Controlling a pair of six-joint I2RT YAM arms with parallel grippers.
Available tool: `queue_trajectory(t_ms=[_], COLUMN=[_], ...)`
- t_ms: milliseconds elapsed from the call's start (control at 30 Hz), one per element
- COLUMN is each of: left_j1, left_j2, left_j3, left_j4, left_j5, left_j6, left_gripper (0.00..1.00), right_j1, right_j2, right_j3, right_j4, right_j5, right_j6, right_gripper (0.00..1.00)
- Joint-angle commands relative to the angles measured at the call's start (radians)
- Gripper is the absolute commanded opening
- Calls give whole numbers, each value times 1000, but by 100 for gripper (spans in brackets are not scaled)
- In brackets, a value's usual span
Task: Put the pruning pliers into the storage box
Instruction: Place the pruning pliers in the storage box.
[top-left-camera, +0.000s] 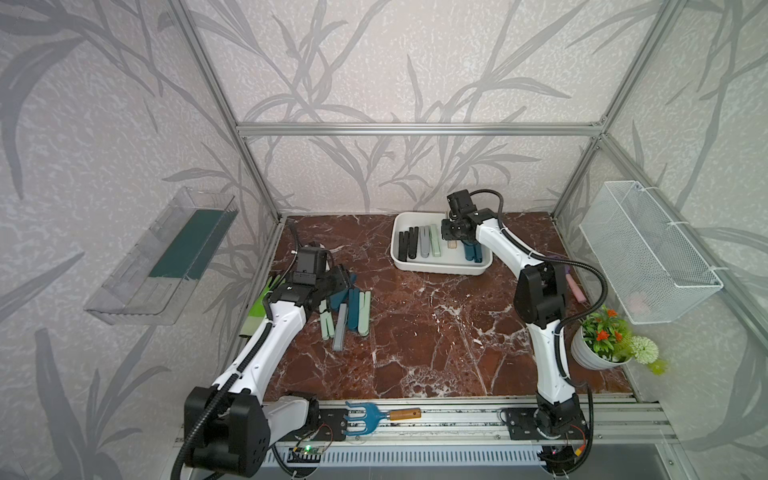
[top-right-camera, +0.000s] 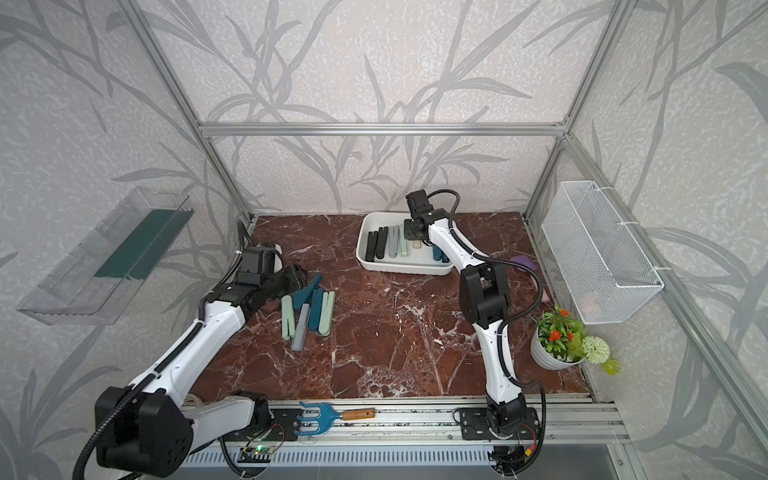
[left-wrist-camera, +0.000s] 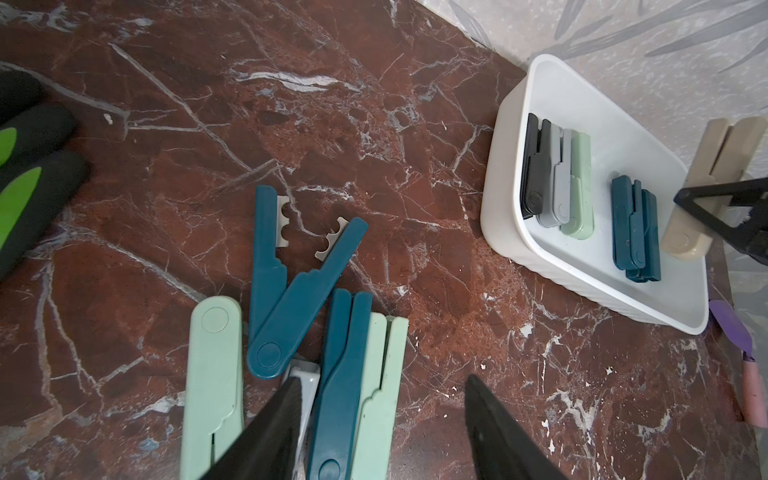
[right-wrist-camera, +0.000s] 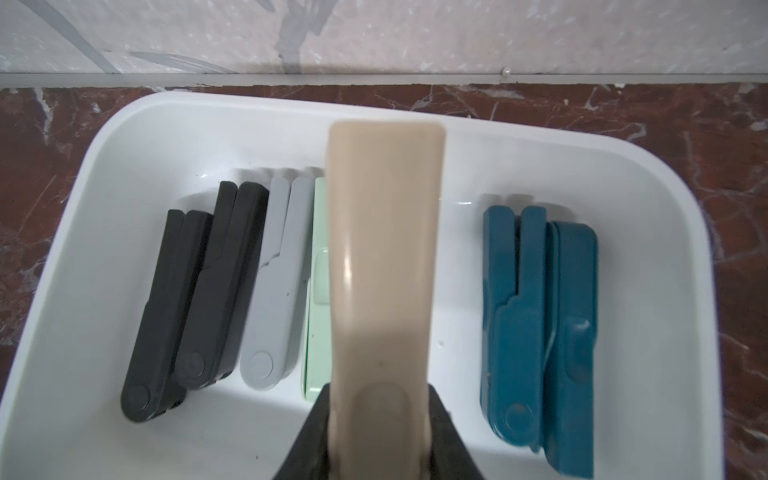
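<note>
Here, farthest left, a green and black glove (left-wrist-camera: 25, 174) lies on the marble table (top-left-camera: 436, 345) beside the side rail. Just right of it my left gripper (left-wrist-camera: 384, 380) hangs over the loose pliers (top-left-camera: 347, 311). Its fingers (left-wrist-camera: 270, 424) are spread apart and hold nothing. One fingertip overlaps a grey tool, though I cannot tell whether it touches.

Five tools lie there close together: mint, the open teal pliers (left-wrist-camera: 291, 286) splayed into a V with toothed blades showing, then grey, teal and mint. Right of that heap is a broad stretch of bare marble, open all the way to the box (top-left-camera: 440, 269), which sits near the back wall, well apart from the heap.

Inside the box, two black pliers (right-wrist-camera: 183, 311), grey pliers (right-wrist-camera: 274, 291) and mint pliers (right-wrist-camera: 318, 291) are packed side by side at its left end. Two teal pliers (right-wrist-camera: 540, 332) lie toward its right end, and a strip of white floor shows between the two groups. My right gripper (right-wrist-camera: 380, 419) is clenched on the middle of the beige pliers (right-wrist-camera: 382, 249), holding them over that strip.

Further right, a spatula (top-left-camera: 577, 290) and a flower pot (top-left-camera: 590, 357) sit by the table's right edge, and a wire basket (top-left-camera: 648, 257) hangs on the right wall.
</note>
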Motion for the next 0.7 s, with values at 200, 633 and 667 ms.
queue_trajectory(t_ms=[200, 633, 667], left_j1=[-6, -6, -6], left_j2=[-11, 8, 7], left_j3=[20, 34, 33], left_j4=[-25, -26, -26], left_j5=[-33, -29, -30], left_j6=[9, 12, 12], left_gripper=[63, 63, 63], right_j1=[-25, -24, -24], right_j2=[209, 271, 275], right_j3=[269, 252, 254], right_j4=[-91, -78, -78], right_j5=[-51, -85, -85], right_j6=[-78, -51, -49], right_gripper=[22, 22, 22])
